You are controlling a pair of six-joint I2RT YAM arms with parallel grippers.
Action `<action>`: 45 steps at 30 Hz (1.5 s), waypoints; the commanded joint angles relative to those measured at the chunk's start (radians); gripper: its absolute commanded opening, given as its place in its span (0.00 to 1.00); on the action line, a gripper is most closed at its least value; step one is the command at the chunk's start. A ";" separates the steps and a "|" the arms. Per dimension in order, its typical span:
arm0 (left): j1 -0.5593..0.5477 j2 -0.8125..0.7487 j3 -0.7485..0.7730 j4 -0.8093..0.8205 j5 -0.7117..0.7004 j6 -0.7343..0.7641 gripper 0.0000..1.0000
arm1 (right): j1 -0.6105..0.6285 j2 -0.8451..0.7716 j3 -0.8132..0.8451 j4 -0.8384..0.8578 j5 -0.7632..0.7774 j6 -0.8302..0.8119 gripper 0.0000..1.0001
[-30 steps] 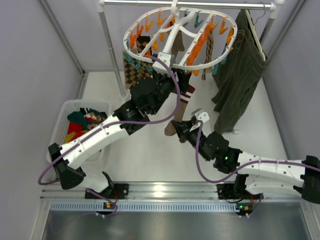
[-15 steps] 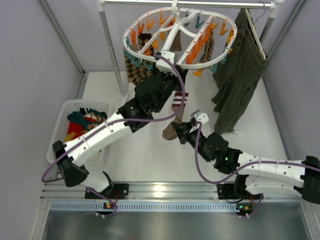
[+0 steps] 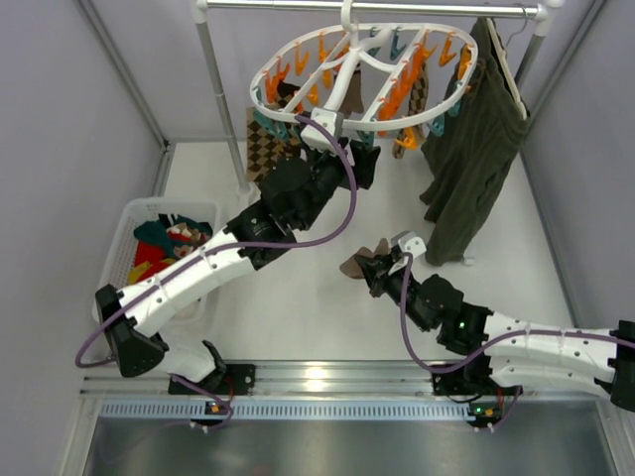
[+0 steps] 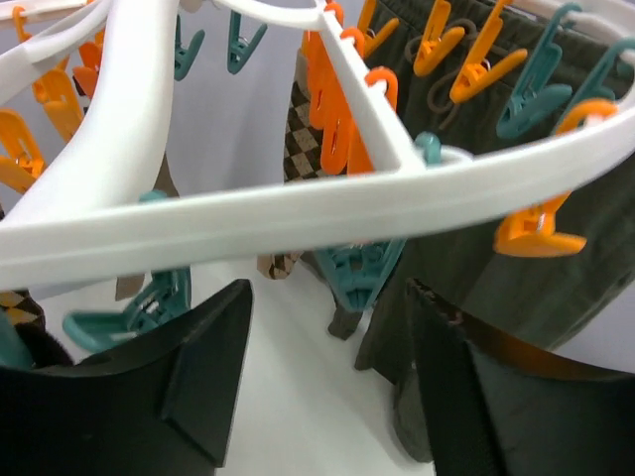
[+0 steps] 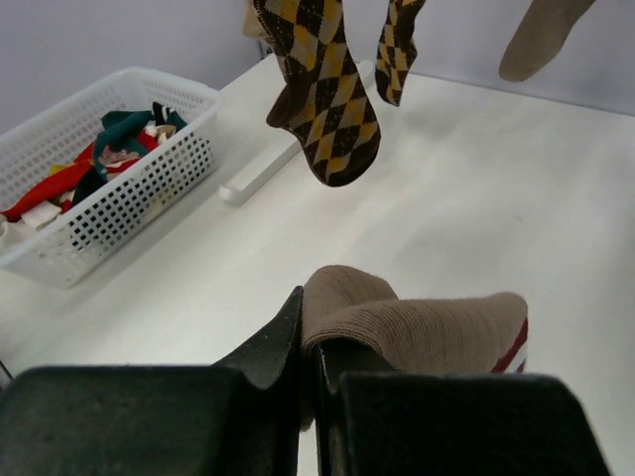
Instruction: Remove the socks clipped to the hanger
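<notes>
The white oval hanger (image 3: 337,84) with orange and teal clips hangs from the rail, and its rim crosses the left wrist view (image 4: 298,203). Argyle socks (image 3: 263,144) stay clipped to it and also show in the right wrist view (image 5: 322,99). My left gripper (image 3: 362,164) is open and empty just under the hanger's rim, beside a teal clip (image 4: 362,268). My right gripper (image 3: 369,266) is shut on the brown sock with red-white stripes (image 5: 417,332). That sock is free of the hanger and bunched low over the table (image 3: 365,258).
A white basket (image 3: 139,208) holding colourful socks stands at the left and shows in the right wrist view (image 5: 129,198). The dark olive garment (image 3: 476,149) hangs at the right on the white rail stand (image 3: 223,99).
The striped sock has come off its clip and dropped down with my right gripper toward the near side. The hanger has swung up and right. My left gripper stays under the rim.
</notes>
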 commanded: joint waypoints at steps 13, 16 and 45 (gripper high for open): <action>-0.007 -0.317 -0.327 -0.059 0.077 -0.220 0.98 | 0.021 -0.093 0.033 -0.200 0.053 0.059 0.00; -0.008 -0.363 -0.332 -0.234 -0.003 -0.269 0.98 | 0.021 -0.065 0.056 -0.211 -0.002 0.065 0.00; 0.002 -0.682 0.174 -1.317 -0.790 -0.469 0.99 | 0.047 1.305 1.528 -0.265 -0.732 -0.027 0.00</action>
